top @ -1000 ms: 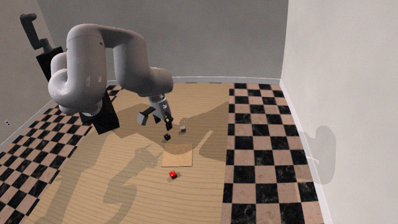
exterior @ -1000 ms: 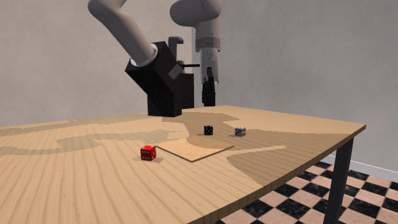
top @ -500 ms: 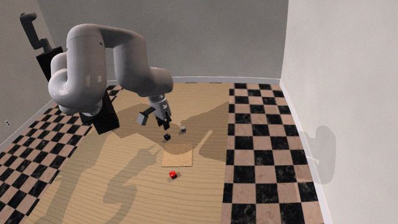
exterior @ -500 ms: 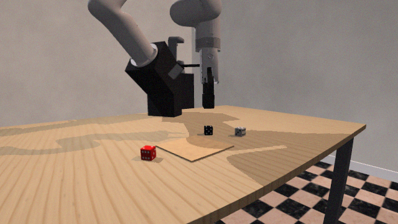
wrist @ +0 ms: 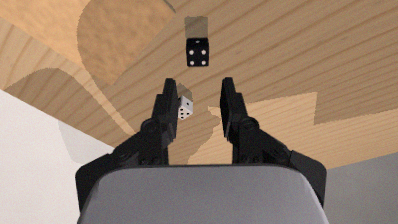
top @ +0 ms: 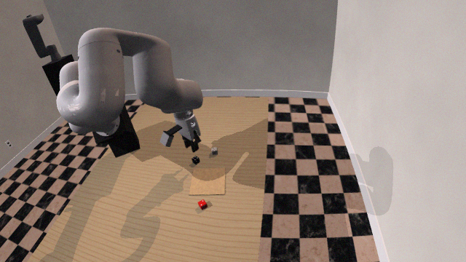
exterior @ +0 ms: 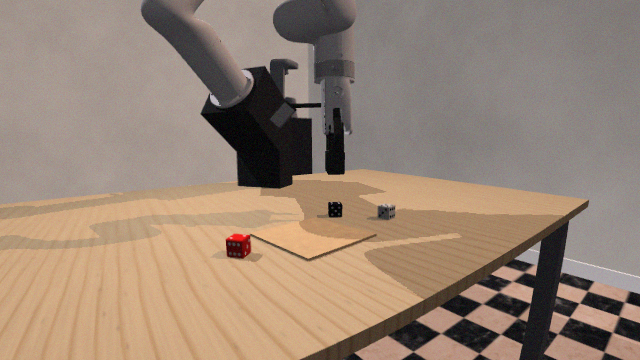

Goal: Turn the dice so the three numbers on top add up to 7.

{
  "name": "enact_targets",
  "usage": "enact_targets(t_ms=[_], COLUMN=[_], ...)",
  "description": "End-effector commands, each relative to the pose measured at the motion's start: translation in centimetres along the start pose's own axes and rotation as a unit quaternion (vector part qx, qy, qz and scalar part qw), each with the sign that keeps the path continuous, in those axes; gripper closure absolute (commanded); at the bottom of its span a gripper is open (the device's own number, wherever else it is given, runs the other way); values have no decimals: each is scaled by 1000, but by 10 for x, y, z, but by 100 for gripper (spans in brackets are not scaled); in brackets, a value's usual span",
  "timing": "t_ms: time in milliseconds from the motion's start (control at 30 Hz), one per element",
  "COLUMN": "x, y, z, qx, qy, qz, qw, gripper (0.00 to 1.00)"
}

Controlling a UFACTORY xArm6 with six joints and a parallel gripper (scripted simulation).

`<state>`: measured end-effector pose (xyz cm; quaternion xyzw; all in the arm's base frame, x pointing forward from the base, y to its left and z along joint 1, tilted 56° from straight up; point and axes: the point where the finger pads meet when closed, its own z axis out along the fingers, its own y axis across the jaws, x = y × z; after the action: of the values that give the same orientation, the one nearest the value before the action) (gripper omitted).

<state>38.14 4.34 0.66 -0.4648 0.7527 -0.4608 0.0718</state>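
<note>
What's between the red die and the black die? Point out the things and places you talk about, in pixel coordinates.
The mat (top: 207, 182) (exterior: 312, 242), in the top view, between red die (top: 202, 204) (exterior: 238, 246) and black die (top: 196, 160) (exterior: 335, 209) (wrist: 197, 52).

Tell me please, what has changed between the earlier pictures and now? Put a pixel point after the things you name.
The fingers of the gripper (top: 191, 148) (exterior: 335, 173) (wrist: 199, 79) have moved closer together, but remain apart. Nothing was grasped or released. The black die (top: 196, 160) (exterior: 335, 209) (wrist: 197, 54), white die (top: 214, 151) (exterior: 386, 212) (wrist: 185, 108), red die (top: 202, 204) (exterior: 238, 246) and mat (top: 207, 185) (exterior: 310, 242) (wrist: 117, 40) stayed in place.
</note>
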Motion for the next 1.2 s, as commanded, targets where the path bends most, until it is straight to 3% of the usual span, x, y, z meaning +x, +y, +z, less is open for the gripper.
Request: enact_targets(t_ms=[0, 800, 1167], x=[-1, -1, -1], y=[0, 0, -1], z=[-1, 8, 23], qx=[0, 0, 0], qy=[-1, -1, -1], qz=[0, 0, 0], qw=[1000, 1000, 1000], gripper=[58, 58, 58])
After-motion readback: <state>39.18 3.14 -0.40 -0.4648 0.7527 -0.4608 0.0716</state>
